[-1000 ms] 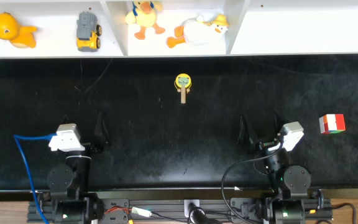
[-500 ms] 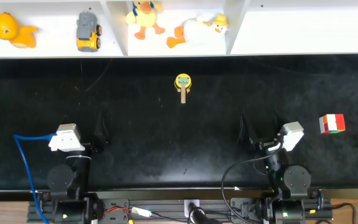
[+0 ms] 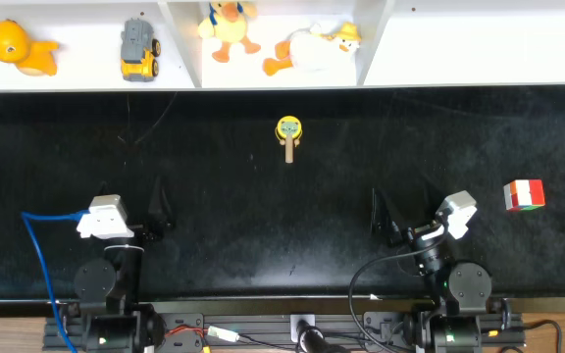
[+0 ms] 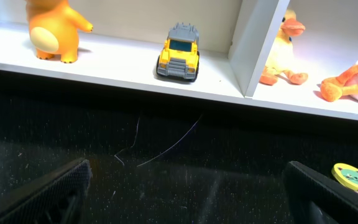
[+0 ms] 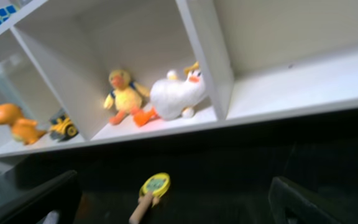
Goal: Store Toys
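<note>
A small round yellow paddle toy (image 3: 288,135) with a wooden handle lies on the black table, just in front of the white shelf (image 3: 459,78). A red, white and green cube (image 3: 524,194) sits at the far right of the table. My left gripper (image 3: 137,199) rests open near its base, holding nothing, and faces the shelf (image 4: 185,90). My right gripper (image 3: 400,208) is open and holds nothing too. It is held well above the table near its base and angled toward the paddle toy (image 5: 154,185). The left gripper (image 4: 187,167) sees the paddle (image 4: 352,177) off to one side.
The shelf holds an orange figure (image 3: 18,46) and a yellow truck (image 3: 139,49) in the left compartment. A yellow duck plush (image 3: 229,25) and a white duck plush (image 3: 312,47) are in the middle one. The right compartment (image 3: 479,44) holds nothing. A blue cable (image 3: 42,245) runs by the left base.
My right gripper has turned slightly toward the left. The left arm and the toys have stayed put.
</note>
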Robot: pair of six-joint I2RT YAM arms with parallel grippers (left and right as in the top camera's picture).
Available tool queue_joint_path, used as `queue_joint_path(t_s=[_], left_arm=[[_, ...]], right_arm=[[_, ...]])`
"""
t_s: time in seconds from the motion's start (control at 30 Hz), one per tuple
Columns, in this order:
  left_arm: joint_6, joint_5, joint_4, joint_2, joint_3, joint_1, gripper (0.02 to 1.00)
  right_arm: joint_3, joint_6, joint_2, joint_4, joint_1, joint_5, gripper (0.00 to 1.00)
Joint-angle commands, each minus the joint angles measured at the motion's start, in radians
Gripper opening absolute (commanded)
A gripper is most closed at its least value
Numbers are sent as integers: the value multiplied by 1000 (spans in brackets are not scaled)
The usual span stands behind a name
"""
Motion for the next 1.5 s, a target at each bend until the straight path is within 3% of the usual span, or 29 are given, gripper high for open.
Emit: queue_joint_path(t_s=[0.03, 0.2, 0.47, 0.53, 0.67, 0.77, 1.03, 1.5], left_arm=[[-7, 10, 2, -13, -6, 10, 998], [-7, 10, 2, -13, -6, 9, 998], [-7, 10, 2, -13, -6, 9, 998], [-7, 10, 2, -13, -6, 10, 998], [-7, 10, 2, -13, -6, 10, 998], [-7, 10, 2, -13, -6, 9, 998], [-7, 10, 2, -13, -6, 9, 998], [-7, 10, 2, -13, -6, 9, 998]], right_arm=[[31, 46, 23, -58, 8, -32, 998], [206, 6, 161, -142, 10, -61, 998], [705, -214, 609, -511, 32, -112, 998], [827, -271, 714, -616, 67, -100, 1000], [1067, -322, 931, -816, 203, 24, 998], [1206, -320, 1078, -925, 331, 128, 998], [1430, -216, 1421, -1039, 568, 236, 998], [1457, 1, 1785, -957, 573, 260, 1000]])
